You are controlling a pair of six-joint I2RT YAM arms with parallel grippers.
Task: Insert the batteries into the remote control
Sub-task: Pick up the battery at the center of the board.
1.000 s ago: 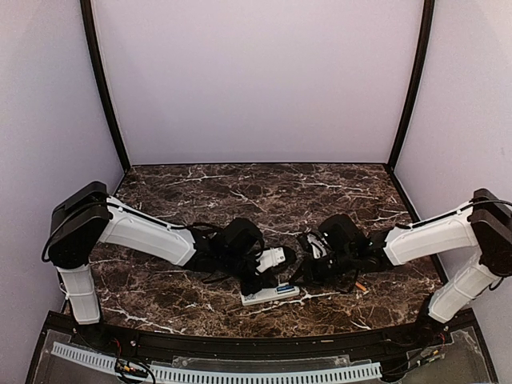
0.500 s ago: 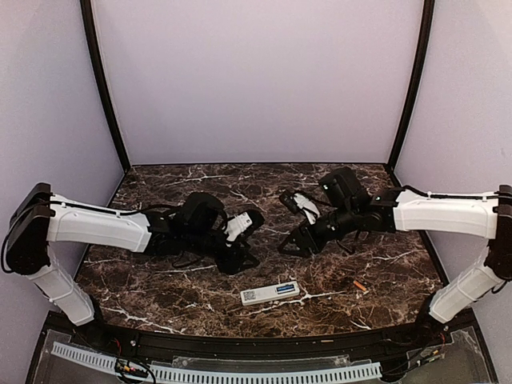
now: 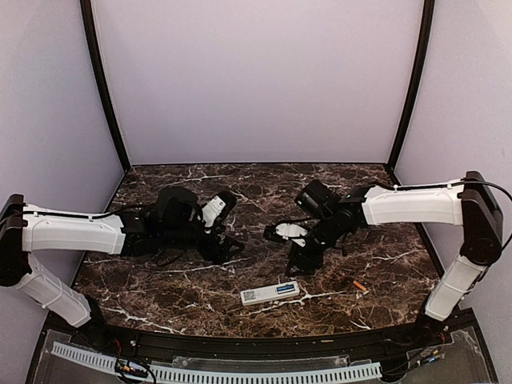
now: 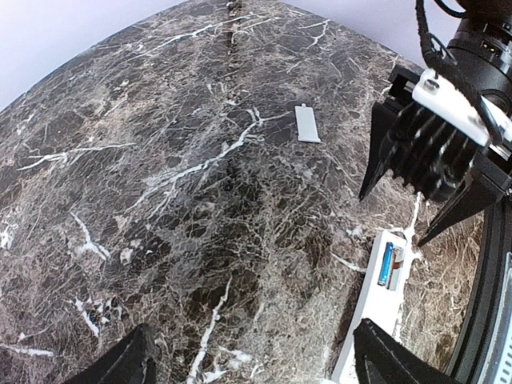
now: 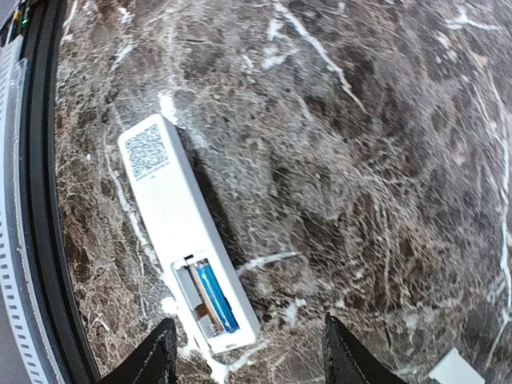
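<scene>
The tiny orange cylindrical battery (image 3: 360,286) lies slantwise on the bench (image 3: 160,298), near-right of the spread, empty right pincer (image 3: 298,264); left pincer (image 3: 228,250) is likewise spread and farther away.

Cut off at bottom edge, left wrist view: remote control (image 4: 374,314). Clipped by right wrist view corner: pale piece (image 5: 456,370), possibly a cover. Barely resolvable from above: orange battery (image 3: 360,286).

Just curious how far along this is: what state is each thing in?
Remote: face down, uncovered, half loaded.
Blue battery: seated in the remote.
Orange battery: loose on the table.
Cover: off, flat on the table.
Left gripper: open, empty.
Right gripper: open, empty.
</scene>
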